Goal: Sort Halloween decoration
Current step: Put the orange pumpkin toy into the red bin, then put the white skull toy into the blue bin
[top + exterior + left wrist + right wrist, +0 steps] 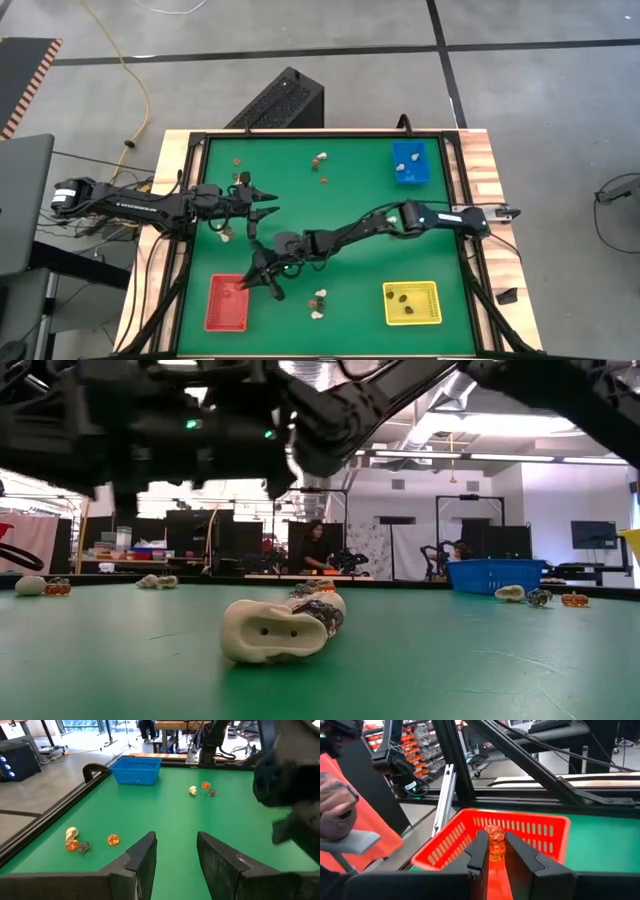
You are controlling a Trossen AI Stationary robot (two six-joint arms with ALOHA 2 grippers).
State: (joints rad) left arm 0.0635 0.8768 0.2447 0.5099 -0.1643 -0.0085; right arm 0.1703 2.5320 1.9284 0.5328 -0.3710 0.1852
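Note:
My right gripper (493, 851) reaches across the green table to the red tray (520, 827) at the near left and is shut on an orange see-through trinket (495, 841). In the high view the right gripper (255, 284) stands at that red tray's (222, 318) right rim. My left gripper (175, 855) hovers open over the table's left middle with nothing between its fingers; the high view shows the left gripper (268, 202) there too. Loose trinkets lie on the mat: a far group (320, 160), a near group (319, 300) and a cream one (275, 630). My right gripper pinches the orange trinket's two sides (495, 849) between its two fingertips. The fingers lie about level and point at the red tray. The trinket sits upright between them, lifted clear of the mat, in front of the tray's mesh wall.
A blue tray (409, 152) at the far right holds cream pieces, and a yellow tray (411, 316) at the near right holds dark ones. A raised black frame (300, 134) rims the table. More trinkets (72, 840) lie near the table's far edge, ahead of the left gripper.

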